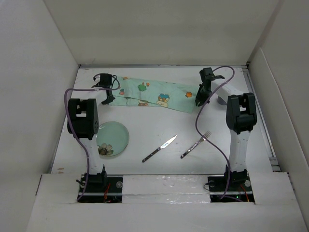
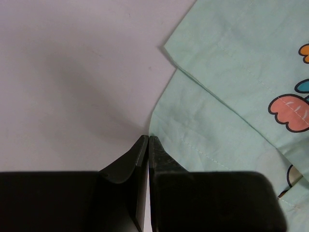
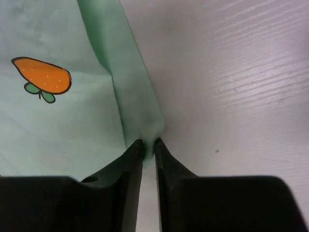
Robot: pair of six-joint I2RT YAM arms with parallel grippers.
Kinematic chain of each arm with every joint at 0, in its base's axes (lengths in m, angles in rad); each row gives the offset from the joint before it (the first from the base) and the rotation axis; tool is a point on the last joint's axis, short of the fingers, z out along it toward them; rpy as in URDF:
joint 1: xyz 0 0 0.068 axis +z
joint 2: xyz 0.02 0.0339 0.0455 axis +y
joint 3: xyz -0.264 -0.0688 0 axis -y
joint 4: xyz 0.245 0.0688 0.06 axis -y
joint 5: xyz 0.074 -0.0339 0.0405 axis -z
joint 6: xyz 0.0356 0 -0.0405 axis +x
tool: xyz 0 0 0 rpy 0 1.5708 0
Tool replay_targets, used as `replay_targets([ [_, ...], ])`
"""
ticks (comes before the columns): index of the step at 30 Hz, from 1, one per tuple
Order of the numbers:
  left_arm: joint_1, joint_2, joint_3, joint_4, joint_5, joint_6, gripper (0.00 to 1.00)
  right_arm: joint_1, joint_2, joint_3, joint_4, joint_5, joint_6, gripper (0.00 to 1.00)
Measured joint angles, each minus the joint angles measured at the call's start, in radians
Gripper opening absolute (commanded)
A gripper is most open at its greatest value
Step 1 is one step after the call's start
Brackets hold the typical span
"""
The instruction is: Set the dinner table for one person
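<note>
The mint-green cartoon-print placemat (image 1: 154, 94) lies crumpled across the far part of the white dinner table (image 1: 159, 123). My left gripper (image 1: 108, 99) is at the cloth's left end. In the left wrist view its jaws (image 2: 148, 137) are shut, and the placemat's (image 2: 231, 82) edge runs right into the tips. At the cloth's right end is my right gripper (image 1: 198, 101). There, the jaws (image 3: 148, 141) pinch a raised fold of the placemat (image 3: 53, 121), with a thin gap left between them.
A pale green glass plate (image 1: 113, 137) sits near the left arm. A knife (image 1: 160, 148) and a fork (image 1: 196, 144) lie side by side in the middle front. White walls enclose the table on three sides.
</note>
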Motion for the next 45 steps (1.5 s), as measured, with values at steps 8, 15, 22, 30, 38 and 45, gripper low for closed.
replay_targets([
  [8,0.0,-0.035,-0.019,-0.008,0.024,-0.012,0.0,0.001,0.039,0.063,-0.051,0.002,0.003,0.0],
  [15,0.0,-0.105,0.008,-0.061,0.078,-0.013,0.0,0.003,-0.02,0.015,-0.055,-0.014,-0.009,0.0],
  [22,0.017,-0.281,0.216,-0.109,0.184,-0.015,0.0,0.012,-0.318,0.063,-0.108,-0.154,-0.045,0.0],
  [30,0.134,-0.467,0.476,-0.142,0.288,-0.043,0.0,-0.069,-0.594,0.257,-0.099,-0.422,-0.027,0.0],
  [38,0.172,-0.497,0.626,-0.188,0.374,-0.071,0.0,-0.158,-0.623,0.186,-0.005,-0.692,0.109,0.0],
  [45,0.18,-0.498,0.651,-0.244,0.385,-0.076,0.0,-0.166,-0.618,0.269,-0.002,-0.734,0.154,0.0],
])
